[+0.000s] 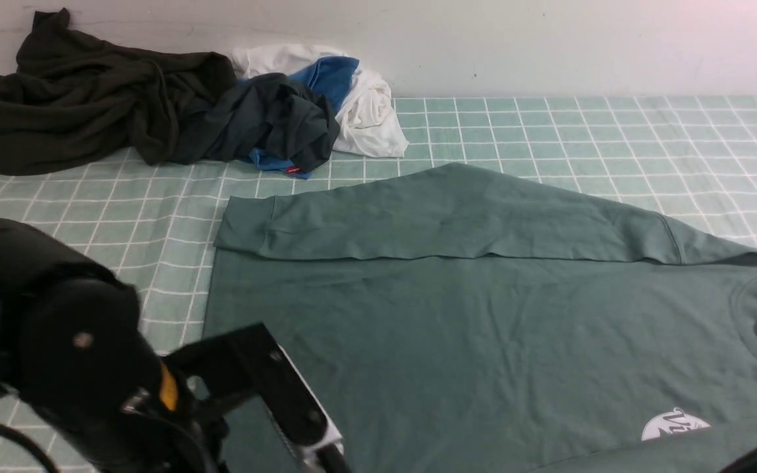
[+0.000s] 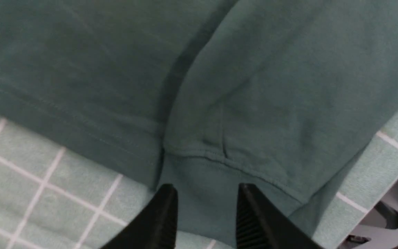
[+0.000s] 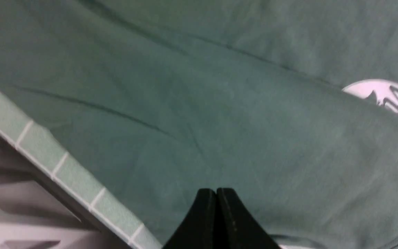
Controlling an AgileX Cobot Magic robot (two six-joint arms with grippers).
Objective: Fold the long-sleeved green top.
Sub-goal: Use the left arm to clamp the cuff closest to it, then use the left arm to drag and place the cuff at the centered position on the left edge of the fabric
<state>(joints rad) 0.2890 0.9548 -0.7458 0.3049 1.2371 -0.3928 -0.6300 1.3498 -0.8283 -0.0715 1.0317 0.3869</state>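
The green long-sleeved top (image 1: 405, 315) is spread over the near part of the desk (image 1: 582, 131), which is covered by a checked cloth. The far sleeve (image 1: 483, 223) is laid along the far side of the body, its cuff (image 1: 244, 223) placed at the body's left far corner. On the near side, a second folded layer (image 1: 674, 450) is laid across the body, and the white round logo (image 1: 673, 424) is partly covered by it.

At the desk's far left corner, a very dark olive-black garment (image 1: 89, 98) is heaped; a charcoal garment (image 1: 267, 118) is bunched against it, with blue cloth (image 1: 332, 75) and white cloth (image 1: 368, 108) behind and beside. Bare checked surface is seen along the far edge to the right of the heap, and in a strip between the left edge and the top.

The near edge is seen in both wrist views, with a strip of checked cloth left exposed between it and the top. No containers are observed.

The left gripper (image 2: 206, 197) is held spread over the near left cuff area, with nothing seen pinched. The right gripper (image 3: 216, 193) is pressed together over the near folded layer; no fabric is seen between its tips.
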